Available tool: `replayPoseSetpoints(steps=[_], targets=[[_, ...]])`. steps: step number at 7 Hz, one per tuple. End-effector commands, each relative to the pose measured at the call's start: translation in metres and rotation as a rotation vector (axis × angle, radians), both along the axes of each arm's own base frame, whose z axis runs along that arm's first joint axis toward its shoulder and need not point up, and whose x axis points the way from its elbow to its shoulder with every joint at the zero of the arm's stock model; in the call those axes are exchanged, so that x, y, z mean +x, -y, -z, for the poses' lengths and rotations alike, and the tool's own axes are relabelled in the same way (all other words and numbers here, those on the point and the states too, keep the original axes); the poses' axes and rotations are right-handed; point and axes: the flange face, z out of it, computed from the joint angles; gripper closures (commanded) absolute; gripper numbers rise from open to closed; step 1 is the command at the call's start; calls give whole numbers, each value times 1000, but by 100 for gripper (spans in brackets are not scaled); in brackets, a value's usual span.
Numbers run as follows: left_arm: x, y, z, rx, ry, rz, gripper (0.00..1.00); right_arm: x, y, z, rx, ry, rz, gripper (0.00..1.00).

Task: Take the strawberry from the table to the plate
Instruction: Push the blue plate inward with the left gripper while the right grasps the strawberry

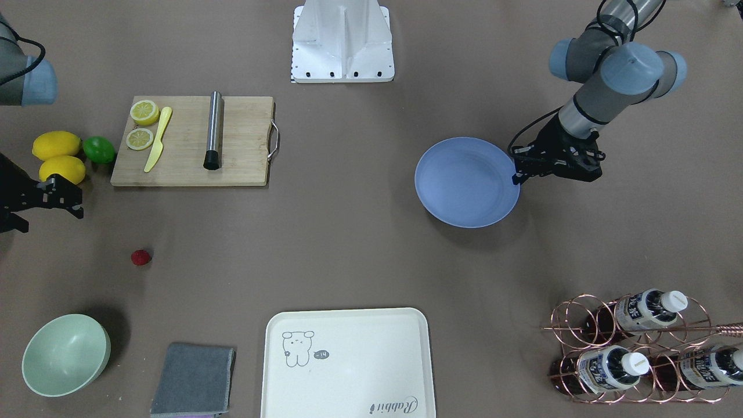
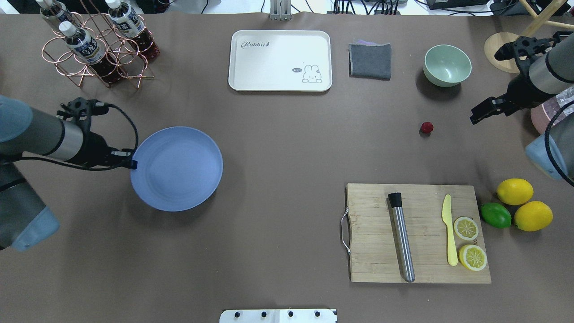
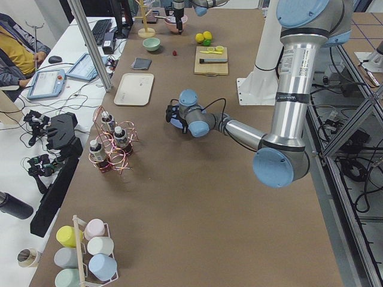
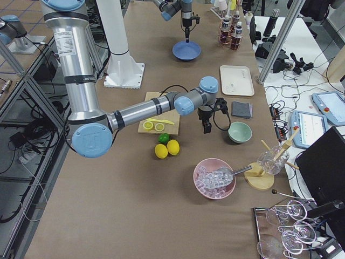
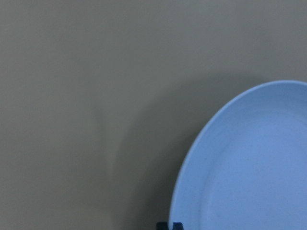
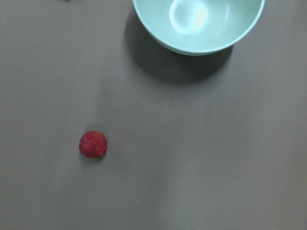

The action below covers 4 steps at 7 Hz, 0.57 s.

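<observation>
The strawberry [image 1: 140, 257] [image 2: 426, 128] [image 6: 93, 144], small and dark red, lies alone on the brown table [image 2: 287, 148] between the green bowl and the cutting board. My right gripper [image 1: 72, 197] [image 2: 476, 117] hovers off to the side of it, toward the table's right end. It looks open and holds nothing, and its fingers do not show in its wrist view. The blue plate [image 1: 467, 182] [image 2: 176, 168] [image 5: 249, 163] is empty, held up above the other half of the table. My left gripper [image 1: 516, 174] [image 2: 132, 164] is shut, with its tips at the plate's outer rim.
The pale green bowl [image 2: 447, 65] [image 6: 199, 24] stands beyond the strawberry. A wooden cutting board [image 2: 417, 233] carries a metal rod, a yellow knife and lemon halves. Two lemons [image 2: 515, 191] and a lime [image 2: 496, 215] lie beside it. A cream tray [image 2: 280, 60], a grey cloth [image 2: 370, 60] and a bottle rack [image 2: 96, 49] line the far edge.
</observation>
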Motion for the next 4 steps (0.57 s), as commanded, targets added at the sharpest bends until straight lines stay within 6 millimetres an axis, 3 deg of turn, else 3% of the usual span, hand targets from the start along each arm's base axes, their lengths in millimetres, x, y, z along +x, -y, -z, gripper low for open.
replayPoseSetpoints(steps=[1,2,4], targets=[[52,22,96,-84,-43,44,100,-48,27,20,23,9,-26,7],[79,9,119,-85,-56,57,100,-74,28,13,26,45,-40,10],[121,-7,145,-102,-48,65,100,-95,24,-2,52,9,-40,9]])
